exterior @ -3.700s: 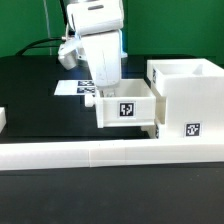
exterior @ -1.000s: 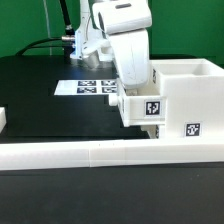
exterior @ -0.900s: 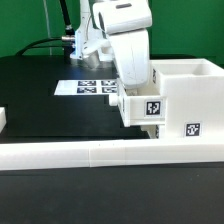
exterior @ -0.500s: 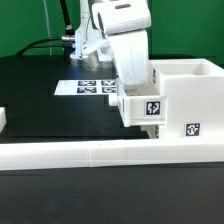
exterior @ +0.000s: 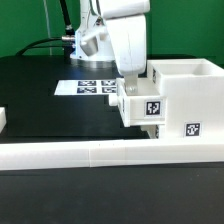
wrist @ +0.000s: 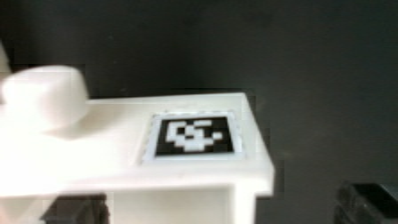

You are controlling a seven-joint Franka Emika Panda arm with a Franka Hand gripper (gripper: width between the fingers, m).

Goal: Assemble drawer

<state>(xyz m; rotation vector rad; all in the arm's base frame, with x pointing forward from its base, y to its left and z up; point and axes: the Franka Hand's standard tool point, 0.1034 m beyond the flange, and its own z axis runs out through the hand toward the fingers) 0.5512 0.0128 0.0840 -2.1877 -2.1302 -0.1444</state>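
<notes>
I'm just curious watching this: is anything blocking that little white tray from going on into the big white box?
Nothing visible does. The small tray already sits against the housing under the pincer; the low white wall lies in front, off its path.

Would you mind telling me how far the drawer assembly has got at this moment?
One small tray looks partly slid into the housing, its tagged face protruding on the exterior view's left. In hand: the tool sits right above that tray; it is open, not gripping. Left: pushing the tray fully home. A white piece at the exterior view's left edge lies apart; what it is cannot be told.
</notes>
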